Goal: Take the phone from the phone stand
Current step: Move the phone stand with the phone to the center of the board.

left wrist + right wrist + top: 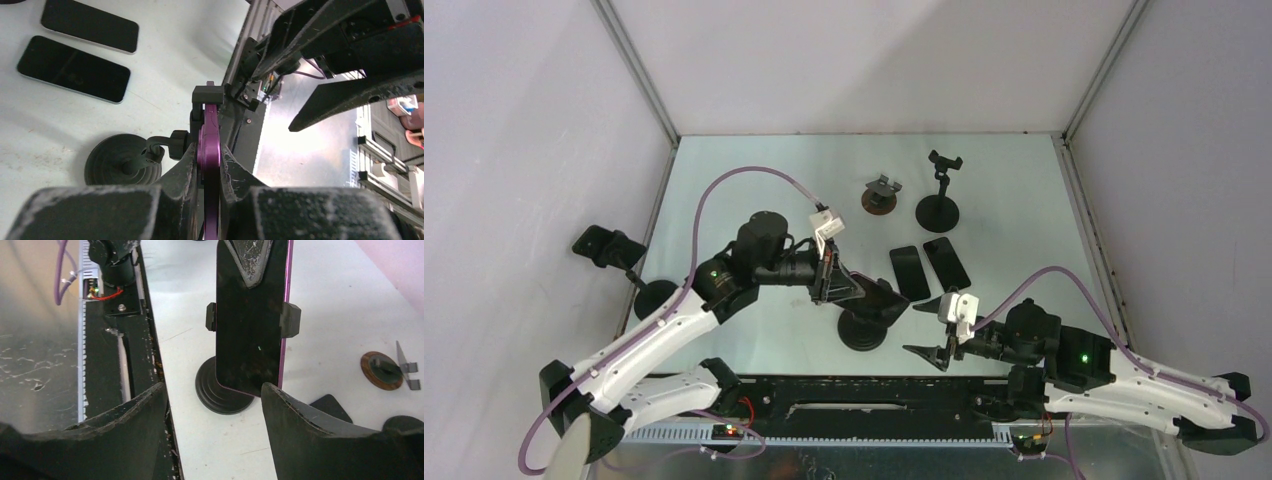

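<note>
Left hand pinches the phone clamped in its stand.

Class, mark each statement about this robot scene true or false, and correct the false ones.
1. The left gripper is shut on the purple-edged phone. True.
2. The phone is free of its clamp. False: the phone stand grips its sides.
3. The right gripper grasps the stand's base. False: it is open and empty.
4. Two other phones lie flat on the table. True.
</note>
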Available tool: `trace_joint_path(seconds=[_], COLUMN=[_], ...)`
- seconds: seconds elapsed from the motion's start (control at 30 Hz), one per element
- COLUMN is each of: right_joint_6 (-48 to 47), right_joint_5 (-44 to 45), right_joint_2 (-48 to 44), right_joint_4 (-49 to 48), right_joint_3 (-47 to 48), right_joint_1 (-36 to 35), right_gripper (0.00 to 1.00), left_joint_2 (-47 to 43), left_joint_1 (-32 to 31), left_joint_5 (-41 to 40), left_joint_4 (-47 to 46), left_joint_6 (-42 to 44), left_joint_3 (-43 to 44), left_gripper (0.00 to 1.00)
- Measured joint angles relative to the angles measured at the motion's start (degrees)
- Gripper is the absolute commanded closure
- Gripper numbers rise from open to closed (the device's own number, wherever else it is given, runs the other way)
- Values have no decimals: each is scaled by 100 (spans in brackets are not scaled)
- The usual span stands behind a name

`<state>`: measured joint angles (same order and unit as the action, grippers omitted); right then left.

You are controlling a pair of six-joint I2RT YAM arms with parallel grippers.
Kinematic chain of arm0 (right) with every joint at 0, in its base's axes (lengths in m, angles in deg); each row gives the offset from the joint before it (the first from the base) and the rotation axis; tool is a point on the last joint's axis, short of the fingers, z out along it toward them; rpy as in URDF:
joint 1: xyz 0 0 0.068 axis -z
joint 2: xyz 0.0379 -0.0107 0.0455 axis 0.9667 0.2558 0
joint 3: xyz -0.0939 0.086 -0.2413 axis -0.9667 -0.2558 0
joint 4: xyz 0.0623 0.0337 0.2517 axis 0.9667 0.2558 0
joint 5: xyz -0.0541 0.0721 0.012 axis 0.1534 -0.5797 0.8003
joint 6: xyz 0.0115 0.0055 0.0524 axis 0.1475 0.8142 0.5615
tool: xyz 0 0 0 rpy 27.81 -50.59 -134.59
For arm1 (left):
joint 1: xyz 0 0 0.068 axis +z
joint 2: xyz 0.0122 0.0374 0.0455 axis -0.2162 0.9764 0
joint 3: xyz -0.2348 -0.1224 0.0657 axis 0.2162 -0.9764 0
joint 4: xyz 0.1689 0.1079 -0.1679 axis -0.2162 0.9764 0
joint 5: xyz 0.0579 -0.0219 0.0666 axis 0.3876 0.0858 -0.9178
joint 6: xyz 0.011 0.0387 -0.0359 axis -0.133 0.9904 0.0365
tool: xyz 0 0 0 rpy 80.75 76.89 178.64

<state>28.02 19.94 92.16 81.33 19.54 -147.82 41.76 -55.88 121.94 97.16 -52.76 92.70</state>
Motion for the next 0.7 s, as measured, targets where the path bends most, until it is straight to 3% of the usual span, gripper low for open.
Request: trace_joint_path(seconds=[0.43, 0.7], right_joint_6=[-776, -1294], right_joint_5=[885, 1453], right_joint_2=[284, 629], right_joint_4=[-516, -1040], right_joint_3=[-2, -4], right_joint_1=[-601, -704], right_gripper=[25, 26], left_joint_2=[61, 509], left_joint_1=[-94, -195], left_joint_5=[-1357, -2413], left_joint_4=[-105, 1355], left_joint_6=[-1032, -1088], left_joint_3=[83, 1139], left_gripper=[100, 100])
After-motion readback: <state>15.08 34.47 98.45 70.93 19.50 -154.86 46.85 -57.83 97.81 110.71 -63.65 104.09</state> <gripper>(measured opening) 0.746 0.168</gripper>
